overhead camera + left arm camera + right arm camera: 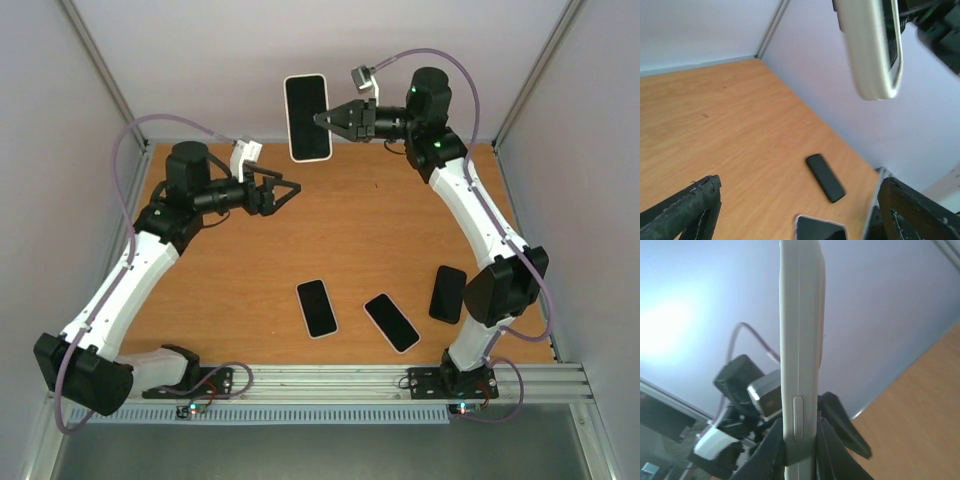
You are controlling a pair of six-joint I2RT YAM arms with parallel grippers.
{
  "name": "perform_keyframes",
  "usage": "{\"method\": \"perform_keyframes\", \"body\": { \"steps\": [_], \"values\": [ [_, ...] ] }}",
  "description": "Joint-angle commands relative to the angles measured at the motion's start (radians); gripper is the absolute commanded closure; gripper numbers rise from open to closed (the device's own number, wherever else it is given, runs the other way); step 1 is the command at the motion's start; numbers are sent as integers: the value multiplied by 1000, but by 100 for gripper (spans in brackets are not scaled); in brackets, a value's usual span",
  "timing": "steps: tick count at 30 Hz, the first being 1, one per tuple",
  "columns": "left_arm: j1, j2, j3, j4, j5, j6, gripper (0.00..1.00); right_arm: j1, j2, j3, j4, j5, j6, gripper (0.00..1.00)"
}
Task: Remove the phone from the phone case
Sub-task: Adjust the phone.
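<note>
One cased phone (307,117) hangs at upper centre of the overhead view, long axis vertical in frame, clamped at its right edge by the right gripper (323,118); the left gripper (290,190), wide and empty, waits below-left.

White-cased black-screen phone (872,47): cut off by top edge in left wrist view, blurred; in right wrist view cropped top and bottom. White-rimmed dark phone (820,229) on surface (740,125): cropped at bottom edge.
</note>
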Motion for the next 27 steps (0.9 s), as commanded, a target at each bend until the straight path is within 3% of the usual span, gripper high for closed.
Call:
{"method": "perform_keyframes", "body": {
  "steps": [1,7,14,23,27],
  "values": [
    [8,-18,-72,471,150,-465,16,-5,-54,-75,392,-66,296,97],
    [8,20,-69,658,148,-671,18,-5,-79,-121,406,-53,308,97],
    [8,63,-52,693,119,-740,28,-5,-100,-178,470,-50,344,96],
    [9,100,-65,747,102,-831,56,6,-111,-209,523,-44,374,94],
    [8,97,-73,784,124,-853,74,13,-109,-213,513,-43,358,91]
  ]
}}
